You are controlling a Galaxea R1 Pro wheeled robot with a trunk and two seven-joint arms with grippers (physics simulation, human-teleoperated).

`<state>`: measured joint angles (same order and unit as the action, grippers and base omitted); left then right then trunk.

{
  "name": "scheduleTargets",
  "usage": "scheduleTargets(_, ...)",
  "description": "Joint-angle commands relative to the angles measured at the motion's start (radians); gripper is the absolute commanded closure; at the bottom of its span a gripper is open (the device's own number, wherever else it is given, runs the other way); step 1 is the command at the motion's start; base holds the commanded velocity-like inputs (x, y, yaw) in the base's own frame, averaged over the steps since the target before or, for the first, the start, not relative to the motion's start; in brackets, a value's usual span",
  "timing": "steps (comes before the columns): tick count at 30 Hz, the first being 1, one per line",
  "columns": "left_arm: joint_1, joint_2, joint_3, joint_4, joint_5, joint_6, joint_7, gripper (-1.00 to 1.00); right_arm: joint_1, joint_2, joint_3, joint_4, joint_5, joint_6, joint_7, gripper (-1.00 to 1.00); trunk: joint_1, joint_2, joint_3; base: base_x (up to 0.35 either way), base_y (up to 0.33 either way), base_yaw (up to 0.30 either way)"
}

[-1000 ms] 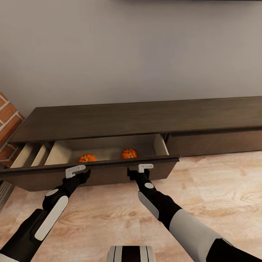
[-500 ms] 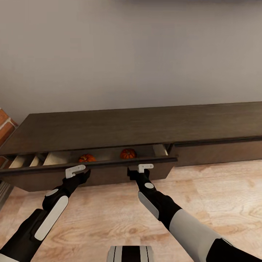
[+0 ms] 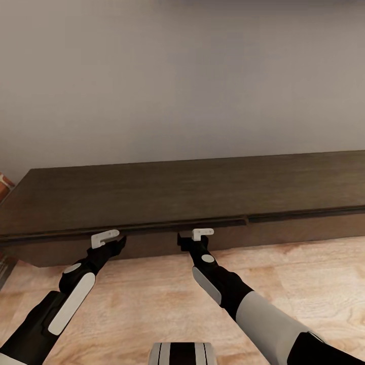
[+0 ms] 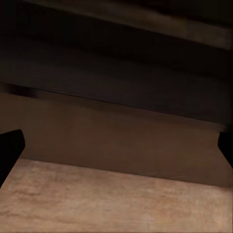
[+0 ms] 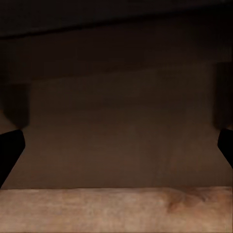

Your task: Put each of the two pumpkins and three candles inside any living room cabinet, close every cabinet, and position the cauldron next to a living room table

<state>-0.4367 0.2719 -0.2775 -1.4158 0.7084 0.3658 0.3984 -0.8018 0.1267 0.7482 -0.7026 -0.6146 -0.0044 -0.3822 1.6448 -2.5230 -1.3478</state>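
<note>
The long dark-brown cabinet runs along the wall, and its wide left drawer front sits flush with the body. My left gripper and right gripper both rest against that front, side by side. In the left wrist view the dark fingertips stand far apart with the drawer front close ahead, so the gripper is open. The right wrist view has the same look, with spread fingertips before the front. Pumpkins, candles, cauldron and table are out of view.
A grey wall rises behind the cabinet. A sliver of red brick shows at the far left edge. Light wood-plank floor lies in front of the cabinet, and my base is at the bottom edge.
The drawer slid in from half open to shut, hiding the two pumpkins inside. The view moved forward toward the cabinet, with both grippers staying on the drawer front.
</note>
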Motion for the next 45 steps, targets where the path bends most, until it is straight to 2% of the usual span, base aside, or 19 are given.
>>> scheduleTargets(1, -0.001, 0.001, -0.003, -0.002, 0.009, 0.001, 0.01, -1.0, -0.001, -0.001, 0.005, -0.001, -0.003, 0.0, -0.009, -1.0, 0.0, 0.0, -0.001, 0.253, 0.0, 0.0)
scheduleTargets(13, 0.0, 0.001, -0.008, -0.002, 0.003, 0.001, 0.01, -1.0, -0.002, -0.001, 0.005, -0.002, -0.003, 0.0, -0.009, -1.0, 0.0, 0.0, -0.001, 0.202, 0.0, 0.0)
scheduleTargets(45, -0.001, 0.001, -0.005, -0.002, 0.006, 0.001, 0.01, -1.0, -0.002, -0.001, 0.005, -0.003, -0.007, -0.003, -0.009, -1.0, 0.0, 0.0, -0.001, -0.289, 0.0, 0.0)
